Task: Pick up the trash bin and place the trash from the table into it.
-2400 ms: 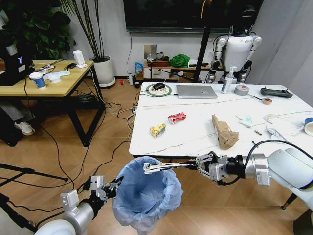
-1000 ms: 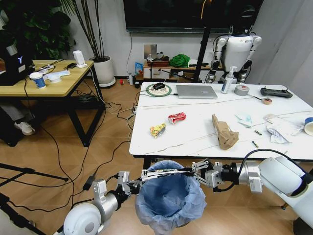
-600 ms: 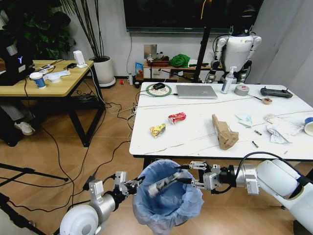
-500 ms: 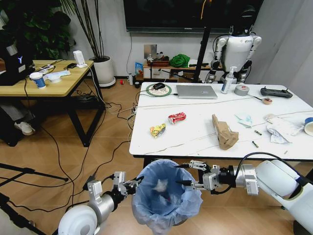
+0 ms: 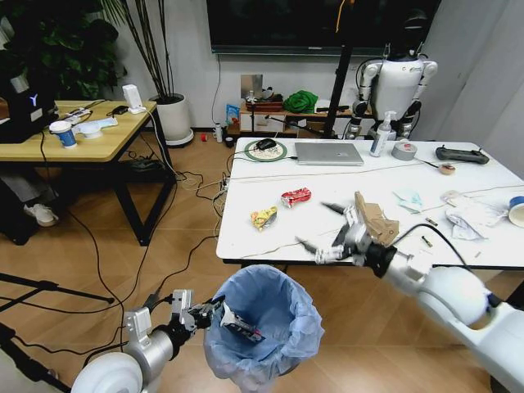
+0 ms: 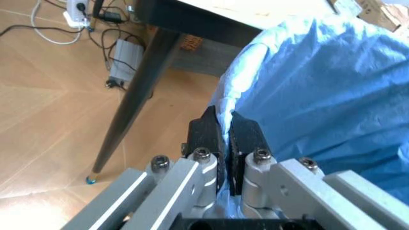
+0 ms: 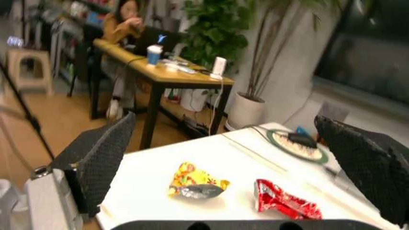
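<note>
The trash bin (image 5: 260,323), lined with a crinkled light-blue bag, stands on the floor just before the table (image 5: 270,241). My left gripper (image 5: 209,311) is shut on the bag's rim at the bin's left side; in the left wrist view its fingers (image 6: 208,136) pinch the blue plastic (image 6: 319,96). A piece of trash (image 5: 242,327) lies inside the bin. My right gripper (image 5: 318,226) hangs open over the table's front edge, with nothing between its fingers (image 7: 96,163). Ahead of it lie a yellow wrapper (image 5: 264,217) (image 7: 195,182) and a red wrapper (image 5: 295,196) (image 7: 284,201). A brown paper bag (image 5: 375,219) and white crumpled papers (image 5: 467,214) lie further right.
A laptop (image 5: 329,153), spray bottle (image 5: 381,135), tape roll (image 5: 404,151) and controller (image 5: 462,154) sit along the table's far side. A wooden desk (image 5: 74,135) stands at left, with cables on the floor between. A black table leg (image 6: 137,91) is close to the bin.
The long white item my right gripper held over the bin dropped in. The right gripper then rose, open, to the table's front edge. The bin and left gripper shifted slightly left.
</note>
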